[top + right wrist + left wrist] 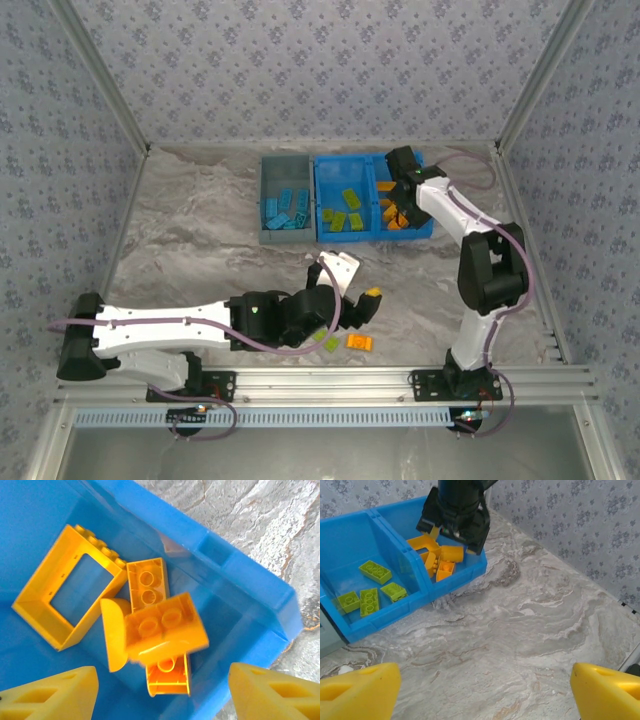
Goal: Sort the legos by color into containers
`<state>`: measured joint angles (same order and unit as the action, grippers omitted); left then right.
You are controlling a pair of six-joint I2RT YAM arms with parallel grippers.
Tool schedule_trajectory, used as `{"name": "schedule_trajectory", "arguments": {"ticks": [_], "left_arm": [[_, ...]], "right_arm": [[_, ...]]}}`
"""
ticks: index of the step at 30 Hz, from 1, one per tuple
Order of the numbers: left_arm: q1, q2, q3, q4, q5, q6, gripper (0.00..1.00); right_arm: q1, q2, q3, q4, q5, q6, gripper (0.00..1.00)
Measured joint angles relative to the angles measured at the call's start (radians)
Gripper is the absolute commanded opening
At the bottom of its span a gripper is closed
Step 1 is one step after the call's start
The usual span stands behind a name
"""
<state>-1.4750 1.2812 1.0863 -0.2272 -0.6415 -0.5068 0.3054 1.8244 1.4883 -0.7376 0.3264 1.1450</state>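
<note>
Right wrist: right end effector (161, 694) spread over orange compartment of blue bin (240, 580), orange brick (165, 627) free below. We should lift straight up, clear of rim. Left end effector (482, 690) spread, empty.

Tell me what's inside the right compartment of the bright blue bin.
The bright blue bin holds orange pieces only there: an open orange frame and a pile of orange bricks beside it. The top brick covers most of one below; anything under the pile is hidden.
</note>
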Motion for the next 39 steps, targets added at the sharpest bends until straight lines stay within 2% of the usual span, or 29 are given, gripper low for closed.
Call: {"name": "schedule_trajectory", "arguments": {"ticks": [9, 11, 15, 18, 22, 27, 30, 34, 39], "left_arm": [[0.000, -0.035, -0.027, -0.085, -0.003, -0.111, 0.87], [0.000, -0.056, -0.050, -0.118, -0.003, -0.160, 0.92], [0.030, -0.055, -0.072, -0.229, 0.037, -0.295, 0.93], [0.106, -0.033, -0.106, -0.304, 0.134, -0.430, 0.93], [0.191, 0.007, -0.175, -0.346, 0.296, -0.615, 0.88], [0.254, 0.100, -0.135, -0.428, 0.478, -0.782, 0.87], [0.295, 0.143, -0.130, -0.396, 0.595, -0.883, 0.87], [0.295, 0.210, -0.136, -0.331, 0.724, -1.029, 0.80], [0.280, 0.291, -0.135, -0.307, 0.789, -1.171, 0.75]], "right_arm": [[0.034, -0.229, 0.001, -0.024, 0.077, -0.028, 0.66], [0.058, -0.314, -0.034, -0.013, 0.095, -0.051, 0.65], [0.148, -0.501, -0.165, 0.003, 0.129, -0.117, 0.66], [0.262, -0.640, -0.306, 0.033, 0.134, -0.193, 0.68], [0.426, -0.779, -0.480, 0.045, 0.068, -0.297, 0.66], [0.669, -0.846, -0.568, 0.033, 0.014, -0.379, 0.65], [0.827, -0.893, -0.602, 0.029, 0.003, -0.422, 0.67], [0.978, -0.926, -0.608, 0.011, 0.020, -0.442, 0.67], [1.073, -0.930, -0.608, -0.028, 0.088, -0.431, 0.67]]}}
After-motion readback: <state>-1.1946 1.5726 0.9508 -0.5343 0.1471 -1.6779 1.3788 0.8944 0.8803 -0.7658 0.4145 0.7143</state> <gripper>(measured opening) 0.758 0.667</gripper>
